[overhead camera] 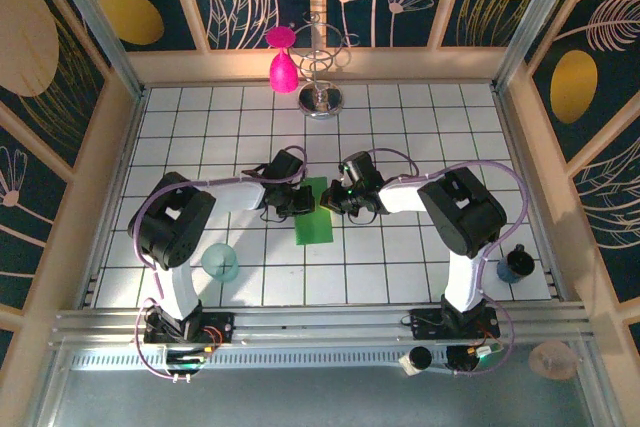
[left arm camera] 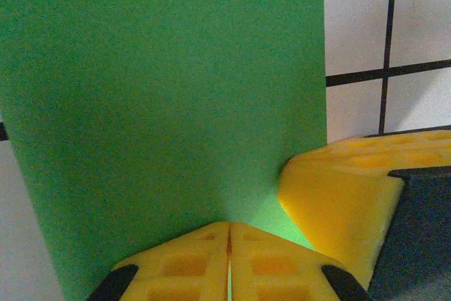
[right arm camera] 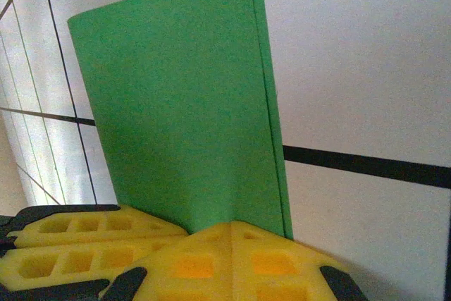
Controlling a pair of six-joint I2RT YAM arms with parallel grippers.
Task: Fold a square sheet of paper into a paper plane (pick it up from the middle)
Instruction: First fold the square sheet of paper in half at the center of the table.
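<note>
Desk (overhead camera: 420,267) of white tiles with black grid lines carries everything, and dark walls (overhead camera: 60,67) patterned with leaves and orange discs stand around it. Two black-and-white arms reach in from the near edge and meet at the middle: the left arm (overhead camera: 175,222) and the right arm (overhead camera: 460,212).

Between them lies the thin bright green sheet of paper (overhead camera: 316,217). From above it appears as a narrow upright strip on the centre tiles. The right wrist view shows two layers along one long edge, so the sheet is folded over itself, and its far corner curls up a little.

The left pincer (overhead camera: 303,202) sits at the strip's left side. In its own wrist view its yellow fingertips (left arm camera: 190,262) are pressed together, with the green sheet running into the seam between them. The right pincer (overhead camera: 330,199) sits at the strip's right side, and its yellow fingertips (right arm camera: 275,262) are likewise clamped together on the sheet's doubled edge. The two pincers are just beside each other.

A wire metal stand (overhead camera: 322,97) rests at the far edge of the desk, with a pink teardrop-shaped object (overhead camera: 283,72) just to its left. A translucent teal round cup (overhead camera: 221,262) stands near the left arm, and a small dark cup (overhead camera: 516,265) stands at the right edge.
</note>
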